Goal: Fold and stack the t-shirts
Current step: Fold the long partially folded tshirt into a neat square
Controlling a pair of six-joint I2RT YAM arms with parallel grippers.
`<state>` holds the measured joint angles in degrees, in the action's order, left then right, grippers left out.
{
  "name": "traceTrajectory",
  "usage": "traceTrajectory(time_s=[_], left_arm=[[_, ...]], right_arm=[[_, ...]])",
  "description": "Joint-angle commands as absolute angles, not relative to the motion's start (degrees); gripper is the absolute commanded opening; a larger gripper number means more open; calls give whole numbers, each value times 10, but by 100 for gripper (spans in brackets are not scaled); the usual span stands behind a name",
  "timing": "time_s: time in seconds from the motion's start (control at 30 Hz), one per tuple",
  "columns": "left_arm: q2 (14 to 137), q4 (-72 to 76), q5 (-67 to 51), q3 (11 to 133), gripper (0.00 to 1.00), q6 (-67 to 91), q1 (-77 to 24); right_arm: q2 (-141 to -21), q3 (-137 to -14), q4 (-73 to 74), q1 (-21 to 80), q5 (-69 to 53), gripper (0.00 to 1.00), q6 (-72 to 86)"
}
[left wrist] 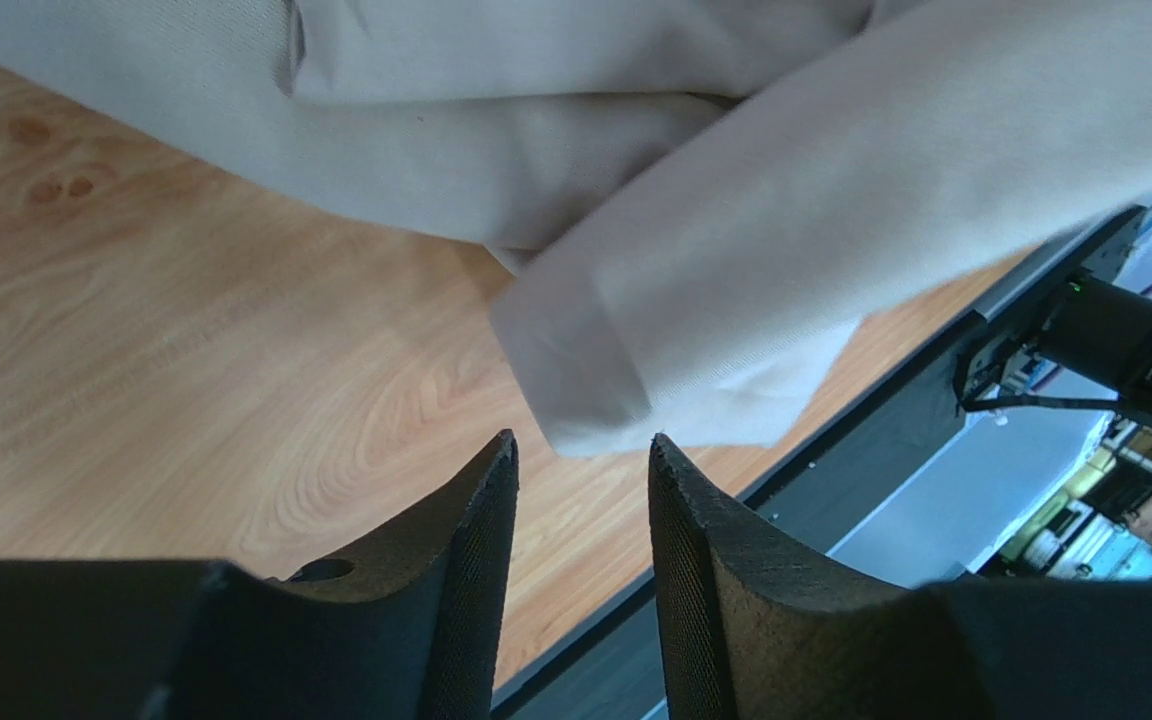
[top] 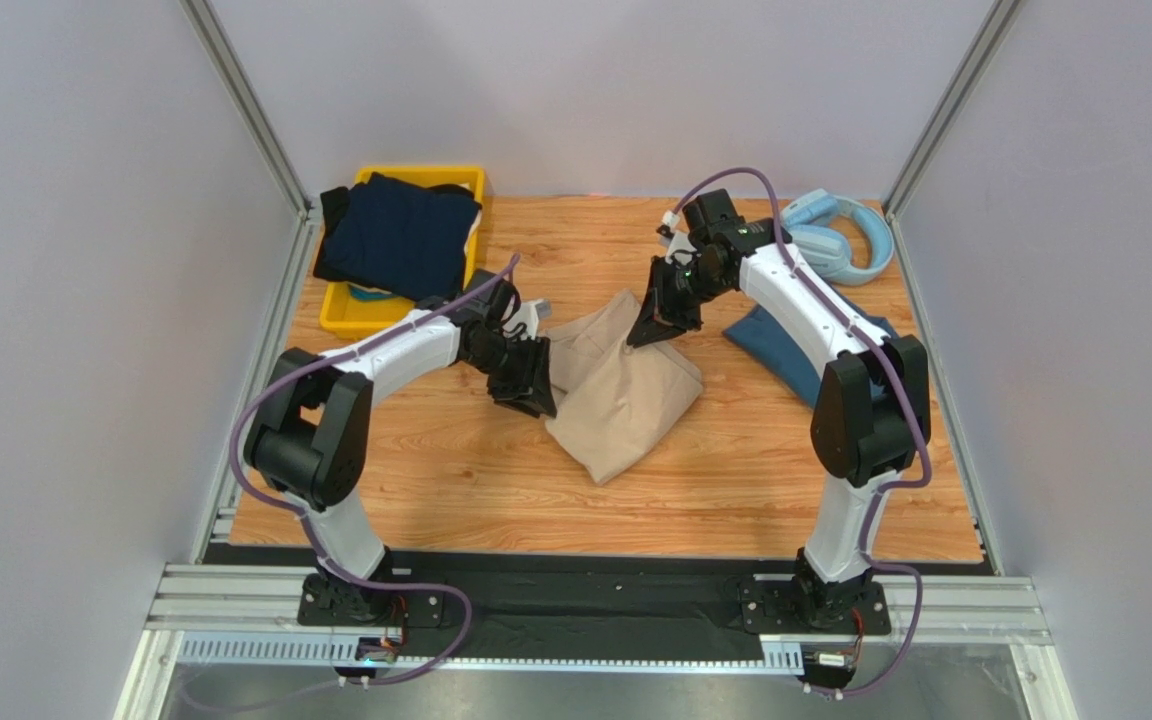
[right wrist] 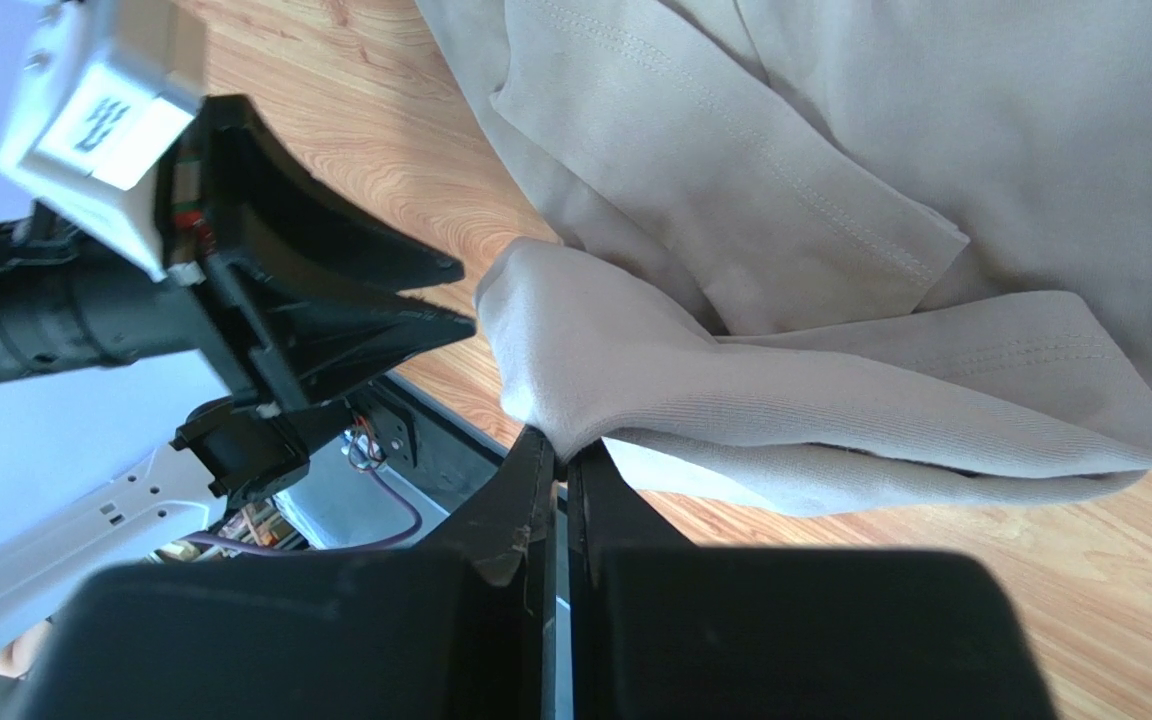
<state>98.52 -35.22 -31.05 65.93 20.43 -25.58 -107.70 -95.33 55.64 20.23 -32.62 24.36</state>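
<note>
The beige t-shirt lies bunched at the table's middle; it fills the left wrist view and the right wrist view. My right gripper is shut on a fold of its far edge and lifts it. My left gripper is open at the shirt's left edge, its fingers just short of a sleeve hem, holding nothing. The dark navy t-shirt lies on the yellow bin. The teal-blue t-shirt lies at the right, partly behind my right arm.
A yellow bin stands at the back left. Light-blue headphones lie at the back right. Grey walls and metal rails enclose the wooden table. My left gripper also shows in the right wrist view.
</note>
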Motion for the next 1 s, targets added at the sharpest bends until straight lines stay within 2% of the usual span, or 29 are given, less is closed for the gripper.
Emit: traceTrajectory(time_s=[0.0,0.73,0.83,0.87,0.9,0.97], left_arm=[[1015,-321,-324,671,44,180,-259],[1076,-243,-367,701,43,211,-267],[1081,-233,-377,703,35,217,-269],[1083,-232,-379,705,17,218,-269],[1081,-233,-379,705,8,221,-269],[1073,-236,-368,704,0,221,-269]], right_arm=[[-1075,-981,554,188,-345,0,228],[-1098,-984,567,159,-374,0,215],[-1099,-983,567,158,-373,0,214],[-1099,-983,566,159,-373,0,214],[-1097,-983,567,159,-372,0,214],[-1097,-987,569,157,-372,0,214]])
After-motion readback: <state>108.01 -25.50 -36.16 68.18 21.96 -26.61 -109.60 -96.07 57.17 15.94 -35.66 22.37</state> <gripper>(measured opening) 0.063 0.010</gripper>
